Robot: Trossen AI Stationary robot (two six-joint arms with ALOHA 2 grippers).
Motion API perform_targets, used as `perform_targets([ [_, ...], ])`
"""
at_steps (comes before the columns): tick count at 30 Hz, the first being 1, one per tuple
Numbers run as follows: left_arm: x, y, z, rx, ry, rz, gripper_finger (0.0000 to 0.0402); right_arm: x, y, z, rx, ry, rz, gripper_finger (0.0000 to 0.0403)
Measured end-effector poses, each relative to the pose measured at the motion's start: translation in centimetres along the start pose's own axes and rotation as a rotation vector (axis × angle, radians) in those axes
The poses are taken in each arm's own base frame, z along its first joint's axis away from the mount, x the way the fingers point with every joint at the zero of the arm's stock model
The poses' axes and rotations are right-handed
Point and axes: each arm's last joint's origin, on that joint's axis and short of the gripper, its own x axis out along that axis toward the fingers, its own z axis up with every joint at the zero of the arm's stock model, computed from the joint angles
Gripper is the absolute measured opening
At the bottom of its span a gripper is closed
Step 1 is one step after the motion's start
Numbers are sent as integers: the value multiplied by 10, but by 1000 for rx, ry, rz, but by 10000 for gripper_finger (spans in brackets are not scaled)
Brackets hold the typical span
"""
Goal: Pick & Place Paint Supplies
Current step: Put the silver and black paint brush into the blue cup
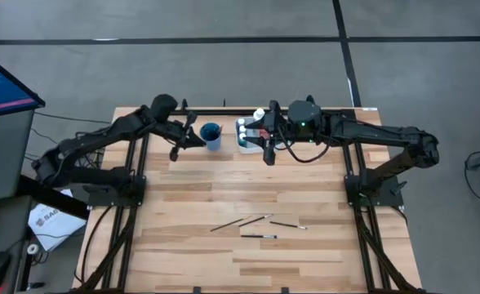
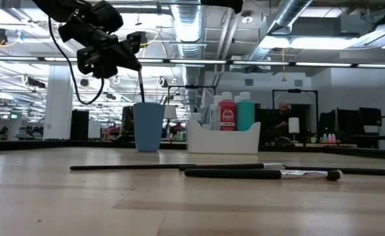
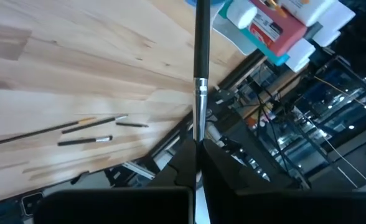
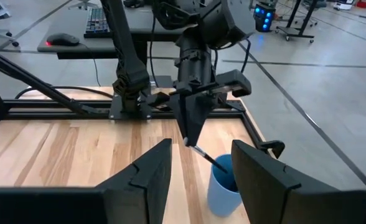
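Note:
My left gripper (image 1: 193, 139) hangs at the far side of the table, just left of the blue cup (image 1: 211, 135), shut on a thin dark paintbrush (image 2: 141, 85). The brush slants down, and its handle end dips into the cup (image 4: 223, 183). My right gripper (image 4: 198, 180) is open and holds nothing; it hovers above the white tray (image 1: 246, 145), facing the cup. In the tray stand white-capped bottles, among them a red (image 2: 226, 117) and a teal one (image 2: 245, 115). Several more brushes (image 1: 259, 222) lie flat on the table's near half. My left gripper pinches the paintbrush between its two fingers at the silver ferrule end (image 3: 199, 134). The dark handle (image 3: 201, 43) runs on ahead of the fingers, along their line. The brush slants down from the gripper, clear of the table, its free end inside the cup (image 2: 148, 126).
The cup and tray (image 2: 222, 139) stand side by side near the far edge. The loose brushes (image 2: 232, 173) lie around the middle of the near half, with bare wood (image 1: 183, 188) between them and the cup. Black arm frames line both sides of the table.

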Motion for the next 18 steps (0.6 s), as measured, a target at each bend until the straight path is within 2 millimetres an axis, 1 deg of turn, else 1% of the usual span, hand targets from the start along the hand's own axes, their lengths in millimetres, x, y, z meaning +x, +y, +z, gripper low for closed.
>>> perform_targets([
  [3,2,-1,2,-1,-9,-2,1,0,0,0,0,0,0,159],
  [10,-1,-5,7,4,-67,-52,3,0,0,0,-8,0,0,159],
  [14,-2,-10,7,31,-82,-99,3,0,0,0,-8,-1,0,159],
  [18,-2,-10,7,33,-103,-107,3,0,0,0,-8,0,0,159],
])
